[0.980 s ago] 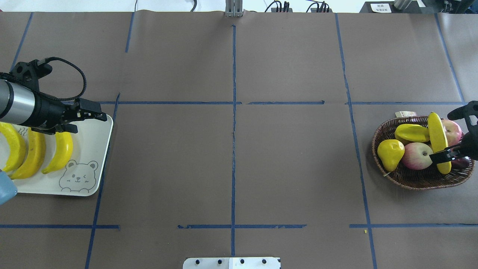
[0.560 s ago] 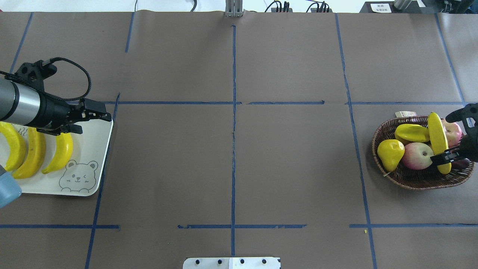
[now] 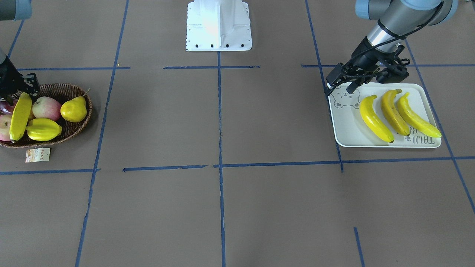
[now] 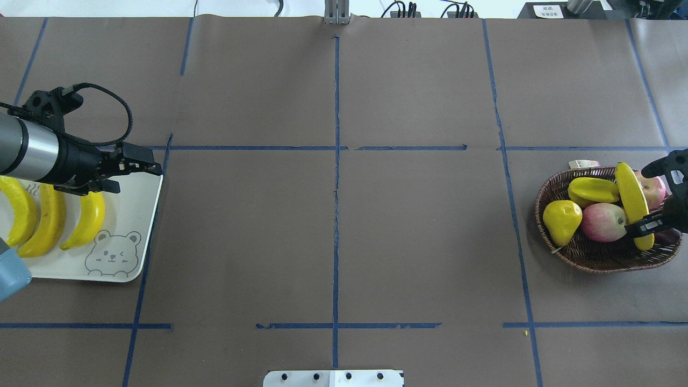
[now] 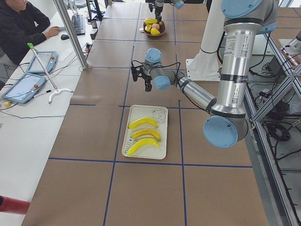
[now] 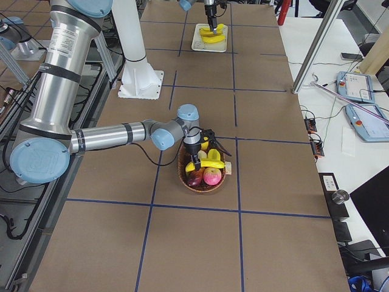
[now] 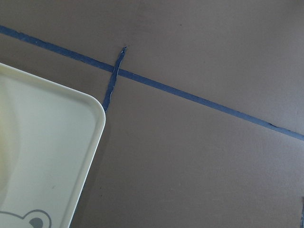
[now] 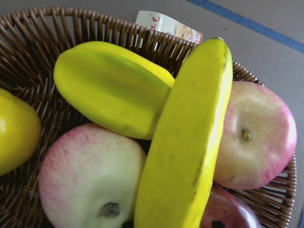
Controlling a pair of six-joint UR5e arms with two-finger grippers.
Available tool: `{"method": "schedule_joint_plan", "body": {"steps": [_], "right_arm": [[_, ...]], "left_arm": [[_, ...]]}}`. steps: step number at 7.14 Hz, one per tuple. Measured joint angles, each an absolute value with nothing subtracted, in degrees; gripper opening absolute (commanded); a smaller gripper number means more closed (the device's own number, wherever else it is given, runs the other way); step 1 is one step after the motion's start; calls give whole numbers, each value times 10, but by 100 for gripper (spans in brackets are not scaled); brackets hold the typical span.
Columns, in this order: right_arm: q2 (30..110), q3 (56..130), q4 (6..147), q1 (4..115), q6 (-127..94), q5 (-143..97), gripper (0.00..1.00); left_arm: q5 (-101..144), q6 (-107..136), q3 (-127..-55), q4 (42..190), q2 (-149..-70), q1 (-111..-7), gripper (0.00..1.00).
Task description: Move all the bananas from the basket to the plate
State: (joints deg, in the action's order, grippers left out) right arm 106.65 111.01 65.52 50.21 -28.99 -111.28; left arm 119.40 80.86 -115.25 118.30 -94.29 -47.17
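R gripper: closing on near end of 4th banana, at basket's 4 o'clock (clock dirs per overhead view, 12 = away from robot).
4th banana: inside basket outline, tilted across the other fruit, running 12 to 5 o'clock; far tip near the rim. Can't tell if it rests on the fruit or hangs just above.
L gripper: jaws apart, nothing btwn them; hovers over plate's 1 o'clock corner, by the rim.
Plate: flat on table at table's 9 o'clock; bear print at its 5 o'clock corner, lettering partly under the L arm.
3 bananas: on plate, side by side, lengthwise 12 to 6, all curved the same way; they fill the plate's 9 o'clock part and middle.
Basket: table's 3 o'clock, well apart from plate.
Pear: basket's 9 o'clock, against the rim.
Starfruit: basket's 11 o'clock, one end under 4th banana.
Apples: one mid-basket btwn pear and 4th banana; one at 2 o'clock, beyond 4th banana.
Tag: on table just outside rim, 11 o'clock.
Table: brown paper w/ blue tape grid.
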Motion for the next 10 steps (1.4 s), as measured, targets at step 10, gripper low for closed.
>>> {"method": "schedule_joint_plan", "body": {"steps": [10], "right_arm": [[925, 1157, 641, 695, -396, -1435, 1]], "left_arm": [[1196, 835, -1146, 1190, -960, -469, 100]]}}
